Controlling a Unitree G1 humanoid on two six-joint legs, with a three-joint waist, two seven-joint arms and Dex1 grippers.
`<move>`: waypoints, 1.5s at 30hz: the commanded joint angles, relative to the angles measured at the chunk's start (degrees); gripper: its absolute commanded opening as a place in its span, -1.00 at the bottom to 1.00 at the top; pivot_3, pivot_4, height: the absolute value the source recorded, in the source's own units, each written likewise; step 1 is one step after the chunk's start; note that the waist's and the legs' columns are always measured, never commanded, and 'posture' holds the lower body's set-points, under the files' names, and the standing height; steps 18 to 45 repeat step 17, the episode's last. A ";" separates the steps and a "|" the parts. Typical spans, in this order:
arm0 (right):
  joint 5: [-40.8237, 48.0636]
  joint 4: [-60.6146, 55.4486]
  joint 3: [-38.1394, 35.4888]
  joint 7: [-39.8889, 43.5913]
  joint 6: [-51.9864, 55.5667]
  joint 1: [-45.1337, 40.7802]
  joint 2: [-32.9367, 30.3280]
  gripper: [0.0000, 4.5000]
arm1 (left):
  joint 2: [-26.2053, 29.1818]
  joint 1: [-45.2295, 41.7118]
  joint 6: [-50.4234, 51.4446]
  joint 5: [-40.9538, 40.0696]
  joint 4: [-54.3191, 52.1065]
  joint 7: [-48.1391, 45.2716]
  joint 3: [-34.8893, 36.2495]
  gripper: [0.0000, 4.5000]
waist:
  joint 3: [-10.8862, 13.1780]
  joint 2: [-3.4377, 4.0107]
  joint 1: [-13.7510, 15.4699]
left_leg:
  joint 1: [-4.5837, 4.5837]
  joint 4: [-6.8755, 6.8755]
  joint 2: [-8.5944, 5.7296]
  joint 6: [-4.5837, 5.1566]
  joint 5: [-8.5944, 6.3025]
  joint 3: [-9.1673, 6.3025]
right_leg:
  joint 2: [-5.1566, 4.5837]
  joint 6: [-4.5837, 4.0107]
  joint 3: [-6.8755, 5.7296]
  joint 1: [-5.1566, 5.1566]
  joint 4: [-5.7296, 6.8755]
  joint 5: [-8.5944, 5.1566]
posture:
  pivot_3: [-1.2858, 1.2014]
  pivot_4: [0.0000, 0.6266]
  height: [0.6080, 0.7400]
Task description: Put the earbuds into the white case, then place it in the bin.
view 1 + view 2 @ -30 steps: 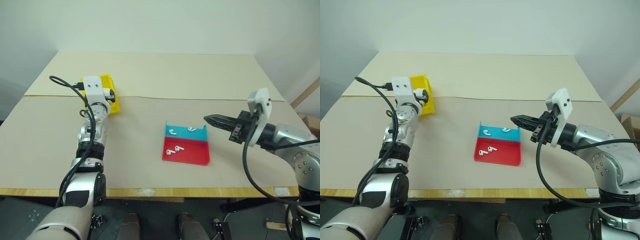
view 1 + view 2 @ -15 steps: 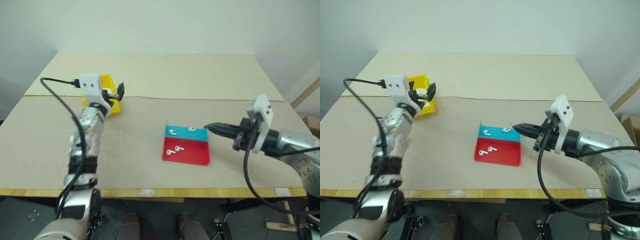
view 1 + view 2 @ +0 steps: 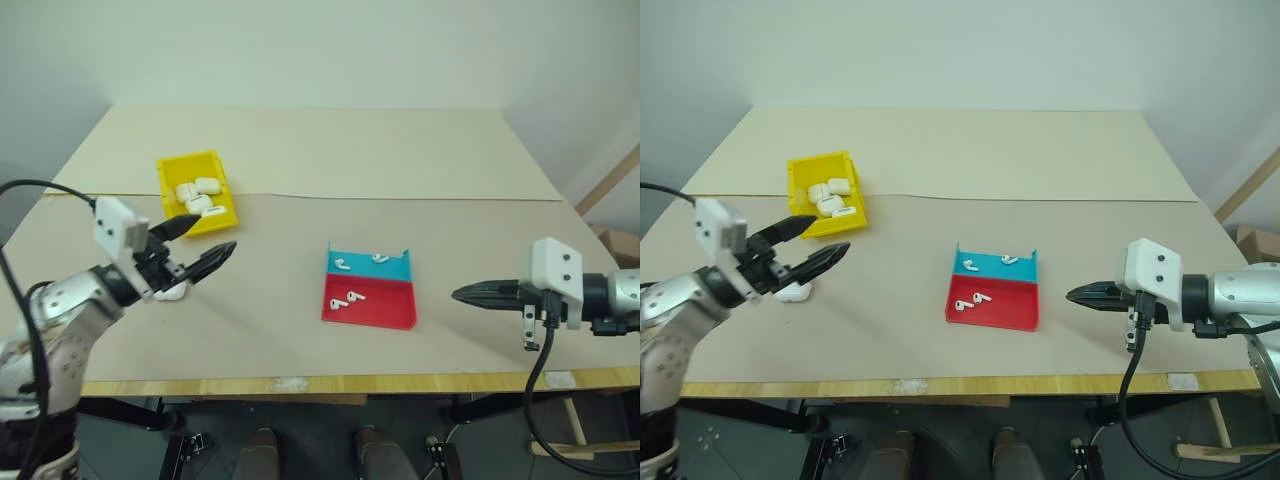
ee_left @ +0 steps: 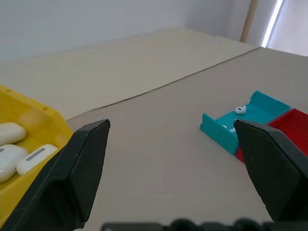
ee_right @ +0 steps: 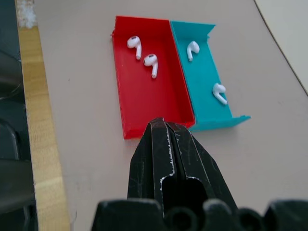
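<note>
Two earbuds (image 5: pixel 151 61) lie in the red half and two more earbuds (image 5: pixel 192 47) in the blue half of a shallow tray (image 3: pixel 385 315) at mid-table. The yellow bin (image 3: pixel 170 165) at the far left holds several white cases (image 3: pixel 200 187). One more white case (image 3: pixel 792 292) lies on the table, partly hidden under my left gripper (image 3: pixel 215 235). That gripper is open, empty and points level toward the tray, hovering in front of the bin. My right gripper (image 3: pixel 458 294) is shut on nothing, to the right of the tray with its tip toward it.
The table's front edge (image 3: pixel 300 383) runs close below both arms. A seam (image 3: pixel 400 197) crosses the tabletop behind the tray. A wooden post (image 3: pixel 610 180) leans at the far right, off the table.
My left arm has drawn back from over the bin toward the table's front, its gripper turning toward the tray; the bin's inside now shows. The right gripper has backed away from the tray, to the right.
</note>
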 commanded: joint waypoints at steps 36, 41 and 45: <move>-5.47 14.61 8.01 7.07 -10.31 -10.10 2.17 -1.00 | 0.22 16.47 -7.46 3.39 -8.99 -6.79 2.24 0.99 | -0.01 0.00 -0.18 | 0.15 -0.03 0.05 0.02 -0.01 0.11 | 0.03 -0.08 0.08 0.06 0.00 -0.05 | 0.03 -0.52 1.00; -5.47 14.61 8.01 7.07 -10.31 -10.10 2.17 -1.00 | 0.22 16.47 -7.46 3.39 -8.99 -6.79 2.24 0.99 | -0.01 0.00 -0.18 | 0.15 -0.03 0.05 0.02 -0.01 0.11 | 0.03 -0.08 0.08 0.06 0.00 -0.05 | 0.03 -0.52 1.00; -5.47 14.61 8.01 7.07 -10.31 -10.10 2.17 -1.00 | 0.22 16.47 -7.46 3.39 -8.99 -6.79 2.24 0.99 | -0.01 0.00 -0.18 | 0.15 -0.03 0.05 0.02 -0.01 0.11 | 0.03 -0.08 0.08 0.06 0.00 -0.05 | 0.03 -0.52 1.00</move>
